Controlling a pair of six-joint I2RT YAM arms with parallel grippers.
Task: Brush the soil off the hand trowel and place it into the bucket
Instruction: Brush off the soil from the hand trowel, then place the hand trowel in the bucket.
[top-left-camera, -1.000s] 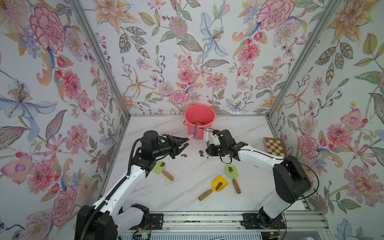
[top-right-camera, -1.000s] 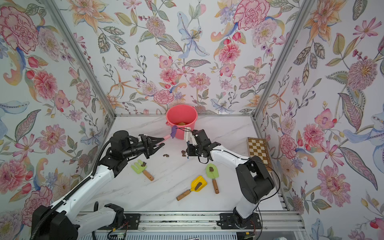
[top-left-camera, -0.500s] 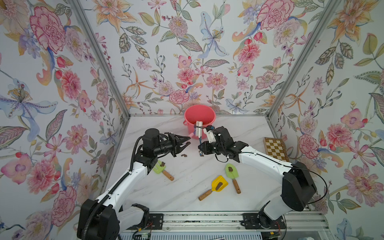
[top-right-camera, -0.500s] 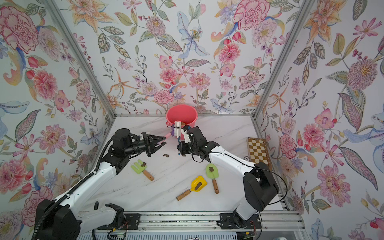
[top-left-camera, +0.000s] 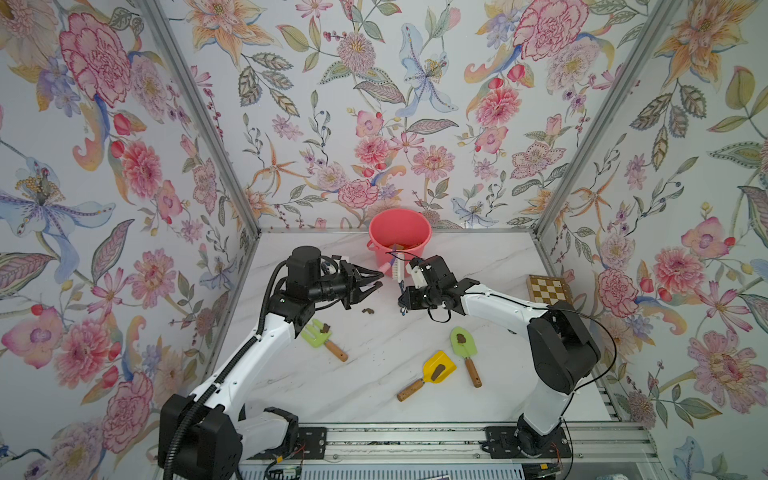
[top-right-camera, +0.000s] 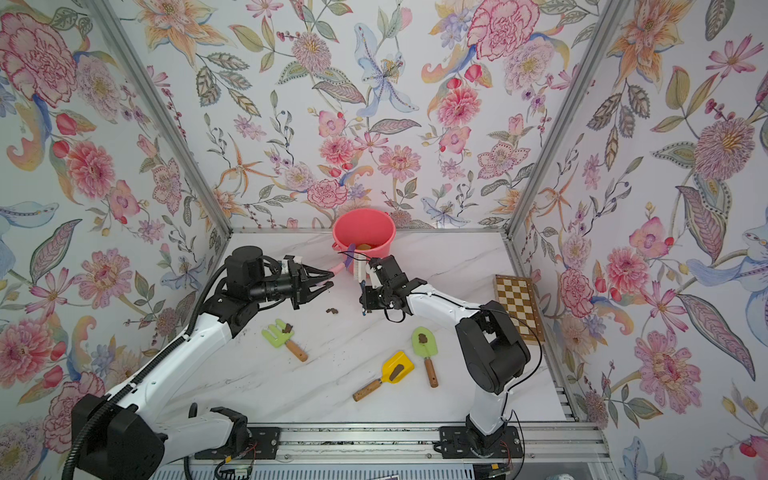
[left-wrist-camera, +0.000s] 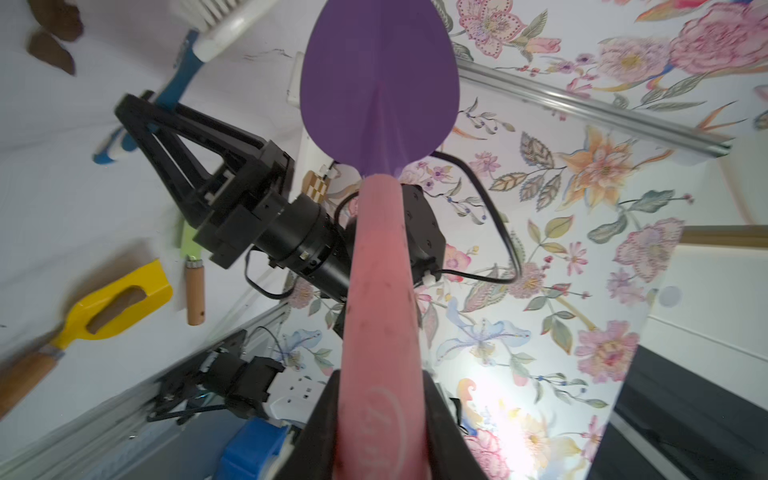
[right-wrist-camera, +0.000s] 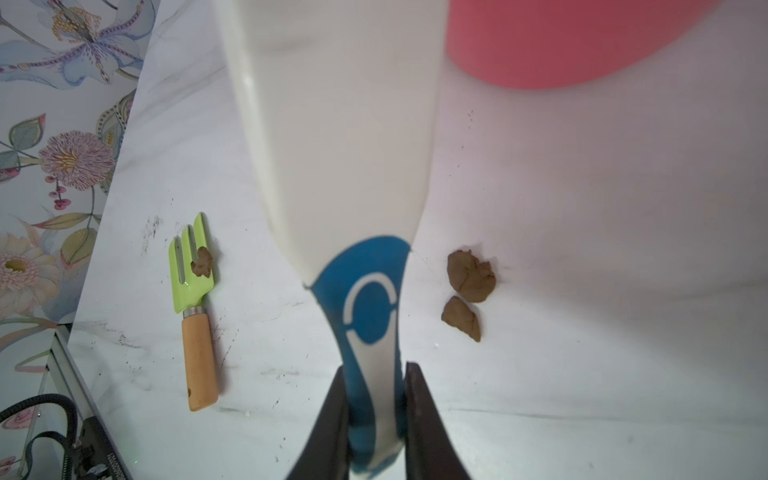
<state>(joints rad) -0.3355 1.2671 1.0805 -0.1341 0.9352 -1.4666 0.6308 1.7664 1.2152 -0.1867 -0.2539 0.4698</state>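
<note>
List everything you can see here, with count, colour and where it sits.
bucket: 1, coral pink, back middle of table
purple trowel: 1, pink handle, in left tool
brush: 1, white and blue, in right tool
fork: 1, green, wooden handle, by left arm
green trowel: 1, wooden handle, by right arm
scoop: 1, yellow, front middle
soil: brown, 2 loose lumps between the tools, 1 each on fork, green trowel, scoop
chessboard: 1, brown and cream, right edge
table: 1, white marble
left tool: black, shut on purple trowel
right tool: black, shut on brush
</note>
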